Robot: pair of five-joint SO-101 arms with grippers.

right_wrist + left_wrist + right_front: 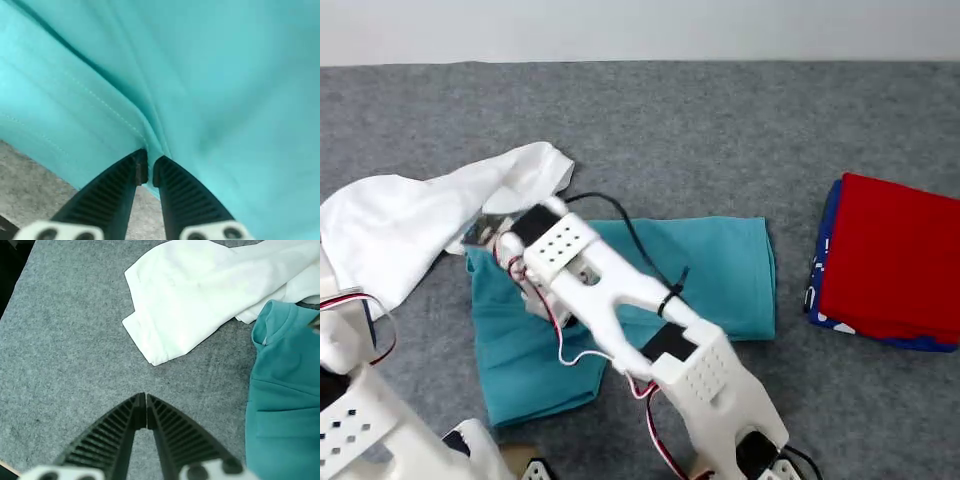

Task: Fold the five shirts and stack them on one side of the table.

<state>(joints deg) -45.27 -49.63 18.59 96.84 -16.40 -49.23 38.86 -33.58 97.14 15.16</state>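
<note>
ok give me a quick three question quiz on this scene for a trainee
1. True or false: the red shirt lies on top of the folded blue shirt.
2. Which shirt is the right gripper pinching? A white, B teal, C red.
3. Fill in: the left gripper is ___, with nothing in it, above the grey table.
Key: 1 true. 2 B, the teal shirt. 3 shut.

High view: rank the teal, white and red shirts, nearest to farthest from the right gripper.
1. teal shirt, pinched in the right gripper.
2. white shirt, just beyond, on the left.
3. red shirt, folded, far right edge.
</note>
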